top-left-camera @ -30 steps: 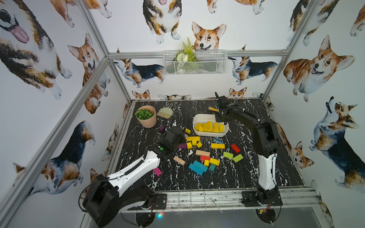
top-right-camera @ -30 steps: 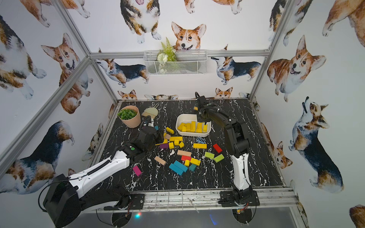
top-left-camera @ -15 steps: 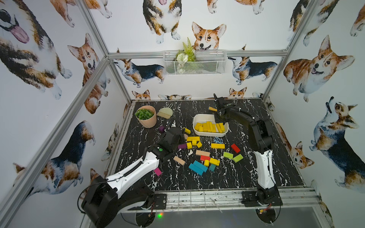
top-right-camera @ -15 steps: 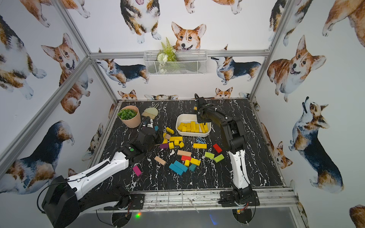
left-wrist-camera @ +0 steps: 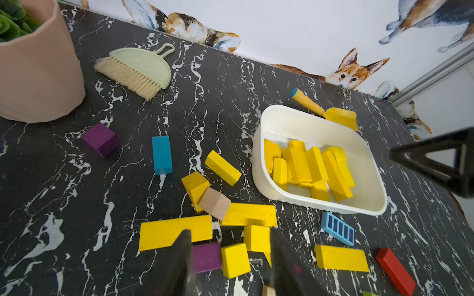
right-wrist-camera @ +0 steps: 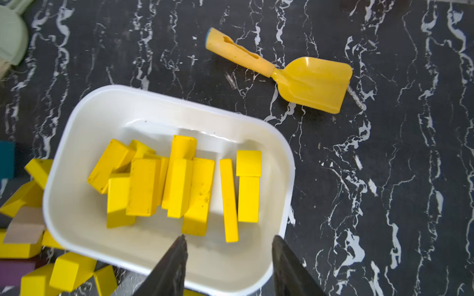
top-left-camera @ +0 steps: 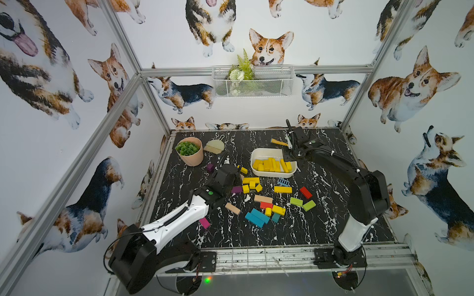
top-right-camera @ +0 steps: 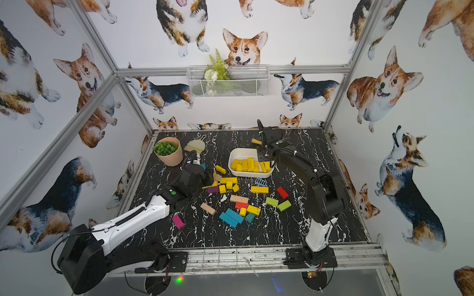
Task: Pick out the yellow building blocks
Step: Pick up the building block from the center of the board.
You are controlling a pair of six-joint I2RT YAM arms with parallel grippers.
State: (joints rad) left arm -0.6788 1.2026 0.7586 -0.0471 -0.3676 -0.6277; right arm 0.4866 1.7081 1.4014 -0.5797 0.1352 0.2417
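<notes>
the left gripper [left-wrist-camera: 229, 232] hangs with jaws apart and empty over the loose yellow building blocks [left-wrist-camera: 177, 230] beside the white tray [left-wrist-camera: 282, 123], where many more already lie. it should drop straight around the yellow cube [left-wrist-camera: 234, 260], clear of the purple block [left-wrist-camera: 206, 257] just beside it. the right gripper [right-wrist-camera: 229, 237] is spread, holding nothing, above the tray. since a second ago the right arm's elbow has swung toward the front rail.
</notes>
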